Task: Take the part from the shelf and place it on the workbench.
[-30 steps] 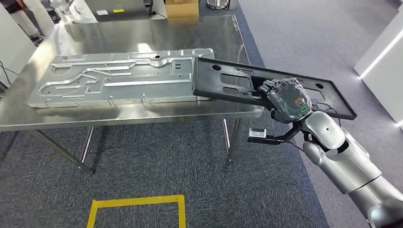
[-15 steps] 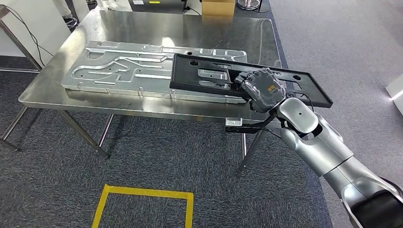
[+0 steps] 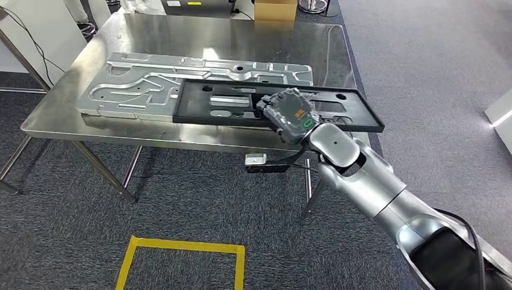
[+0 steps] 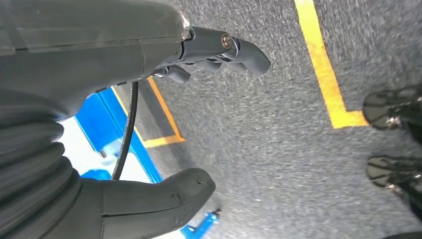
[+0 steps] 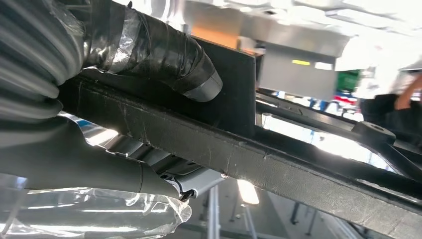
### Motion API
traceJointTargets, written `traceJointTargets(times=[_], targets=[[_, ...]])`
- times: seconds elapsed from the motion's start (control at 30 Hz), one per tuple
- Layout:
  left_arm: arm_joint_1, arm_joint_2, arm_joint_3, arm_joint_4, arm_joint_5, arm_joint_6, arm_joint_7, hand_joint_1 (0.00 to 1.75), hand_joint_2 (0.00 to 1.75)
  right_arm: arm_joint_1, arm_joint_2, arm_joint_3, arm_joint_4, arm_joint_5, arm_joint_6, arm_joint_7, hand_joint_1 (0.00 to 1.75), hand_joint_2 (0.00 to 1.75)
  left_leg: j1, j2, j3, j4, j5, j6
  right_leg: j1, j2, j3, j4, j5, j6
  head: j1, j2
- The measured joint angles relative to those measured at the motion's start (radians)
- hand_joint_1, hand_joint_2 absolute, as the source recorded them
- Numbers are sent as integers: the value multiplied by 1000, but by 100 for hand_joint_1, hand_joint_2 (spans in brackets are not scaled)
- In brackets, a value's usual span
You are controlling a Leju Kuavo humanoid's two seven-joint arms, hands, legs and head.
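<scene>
**On the workbench edge: black part in the right hand**

Head view — the workbench [image 3: 151, 33] is a rectangular table with a brushed stainless top, glossy with reflections, on slanted metal legs. Lying flat on it is a long silver stamped metal panel [image 3: 145, 84] with raised ribs, curved channels and notched edges. The part [image 3: 229, 106], a flat matt black rectangular frame with cut-out slots and round holes, lies partly over the panel's near right portion, its right end jutting out past the table's corner. The right hand [image 3: 290, 115], grey under a crinkled clear film, grips the part at its near edge; a smooth silver arm runs back from it. Grey speckled carpet [image 3: 199, 205] covers the floor, with a square of yellow tape [image 3: 181, 248]. A cardboard box [image 3: 275, 9] stands beyond the table.

Left wrist view — the left hand [image 4: 149, 99], dark rubbery grey with a ribbed cuff, hangs above the carpet, thumb and fingers spread apart, holding nothing.

Right wrist view — the taped thumb lies on one face of the part's coarse black rim, the fingers on the other face.
</scene>
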Motion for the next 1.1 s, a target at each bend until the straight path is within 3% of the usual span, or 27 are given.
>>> traceJointTargets(times=[0.13, 0.27, 0.37, 0.43, 0.5, 0.57, 0.6, 0.63, 0.67, 0.73, 0.8, 0.87, 0.97, 1.03, 1.1], targets=[[-13, -8, -23, -11, -18, -7, 12, 0, 175, -2, 78, 43, 18, 11, 9, 15, 175, 175, 0, 3, 1, 0, 0, 0, 2, 3, 0, 0, -1, 0, 0, 0], [-16, -17, -34, -21, -24, -8, 17, 0, 175, -4, 120, 66, 35, 12, 8, 19, 175, 175, 0, 3, 1, 0, -1, 0, 2, 3, 0, 0, -1, 0, 0, 0], [-16, -22, -38, -27, -23, -9, 21, 0, 175, -9, 139, 77, 46, 11, 8, 19, 175, 175, -3, 1, 1, 0, -8, 11, -4, -1, 4, -8, 0, 11, 0, 0], [-15, -24, -38, -31, -22, -10, 23, 0, 175, -15, 149, 80, 53, 8, 7, 19, 175, 175, 2, -3, 15, -18, -5, 22, -7, 17, 6, 4, -10, 19, 0, 0], [-16, -26, -38, -34, -20, -12, 24, 0, 175, -23, 151, 81, 59, 5, 6, 18, 175, 175, 7, -8, 30, -34, -1, 31, -7, 61, -33, 88, -56, 17, 1, 0], [-20, -27, -38, -35, -17, -12, 24, 0, 175, -28, 150, 82, 66, 1, 5, 18, 175, 175, 3, -15, 32, -35, -4, 36, -7, 89, -113, 228, -114, 12, 1, 0], [-21, -28, -38, -36, -16, -13, 24, 0, 175, -27, 149, 83, 70, -1, 5, 17, 175, 175, 2, -20, 34, -33, -6, 36, -6, 93, -147, 278, -124, 10, 1, 0], [-21, -28, -38, -37, -15, -13, 23, 0, 175, -26, 147, 84, 74, -2, 5, 17, 175, 175, 1, -26, 35, -31, -10, 35, -6, 94, -165, 293, -113, 8, 1, 0], [-20, -28, -38, -37, -14, -14, 23, 0, 175, -26, 146, 85, 77, -3, 5, 16, 175, 175, 1, -31, 39, -27, -14, 32, -6, 94, -164, 270, -81, 5, 1, 0], [-16, -28, -38, -37, -13, -15, 22, 0, 175, -28, 144, 85, 82, -5, 6, 14, 175, 175, 1, -39, 48, -18, -27, 25, -5, 95, -115, 142, 5, -5, 1, 0], [-16, -29, -38, -38, -13, -16, 20, 0, 175, -34, 143, 86, 84, -8, 6, 11, 175, 175, -1, -44, 51, -10, -37, 15, 1, 95, -75, 46, 43, -14, 1, 0], [-16, -30, -38, -38, -12, -18, 16, 0, 175, -37, 142, 87, 85, -13, 8, 10, 175, 175, 0, -46, 51, -10, -41, 2, 9, 95, -70, 31, 38, -21, 1, 0], [-15, -29, -38, -39, -12, -18, 14, 0, 175, -40, 140, 88, 85, -21, 9, 10, 175, 175, 3, -41, 49, 8, -59, -17, 2, 93, -52, 15, 37, -36, 0, 0], [-13, -29, -37, -39, -11, -18, 14, 0, 175, -42, 140, 89, 85, -24, 10, 10, 175, 175, 6, -34, -2, 111, -103, -28, -2, 91, -38, 6, 33, -45, 0, 0], [-12, -29, -37, -39, -10, -18, 14, 0, 175, -43, 140, 92, 86, -26, 12, 10, 175, 175, 9, -31, -83, 243, -141, -36, -2, 90, -27, 6, 23, -48, 0, 0]])
